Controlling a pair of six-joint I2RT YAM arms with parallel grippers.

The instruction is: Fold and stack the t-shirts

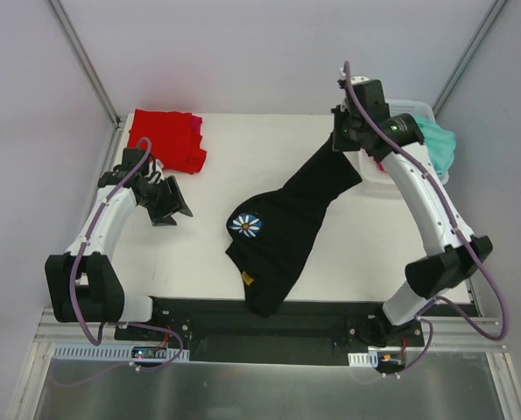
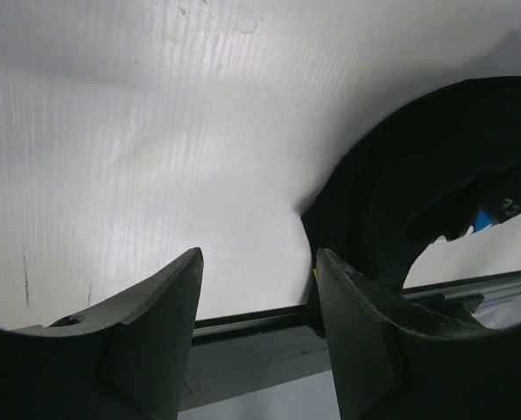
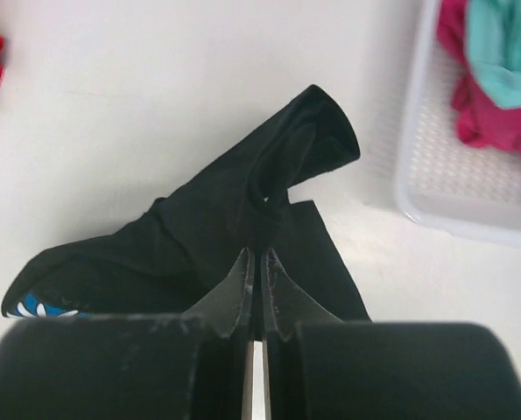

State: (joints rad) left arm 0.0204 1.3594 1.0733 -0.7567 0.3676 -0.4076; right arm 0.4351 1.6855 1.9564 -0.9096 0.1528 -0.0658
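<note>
Right pincer point(image 3: 256, 255) is clamped tight on a fold of the black t-shirt point(image 3: 242, 206), both fingers pressed together with the cloth caught at their tips. It sits over the far right part of the table point(image 1: 269, 140), just beside the white basket point(image 3: 435, 210). From where I stand the shirt is pulled up at that end and trails down in a long diagonal toward the near side. Its lower end lies over the table's front edge between the two arm bases, and the daisy print point(image 1: 246, 225) faces up about halfway along. Over on the left, the left pincer point(image 1: 177, 203) hangs low above the bare table with its jaws parted to a middling gap and nothing between them. Its wrist camera shows white surface and the table's dark front edge in the gap, with the black shirt's edge reaching behind the right finger. A red t-shirt point(image 1: 168, 140) lies in a flat heap at the far left corner, well apart from the black one. Inside the basket a teal t-shirt point(image 3: 505, 48) is bunched on top of a magenta t-shirt point(image 3: 483, 122)
</note>
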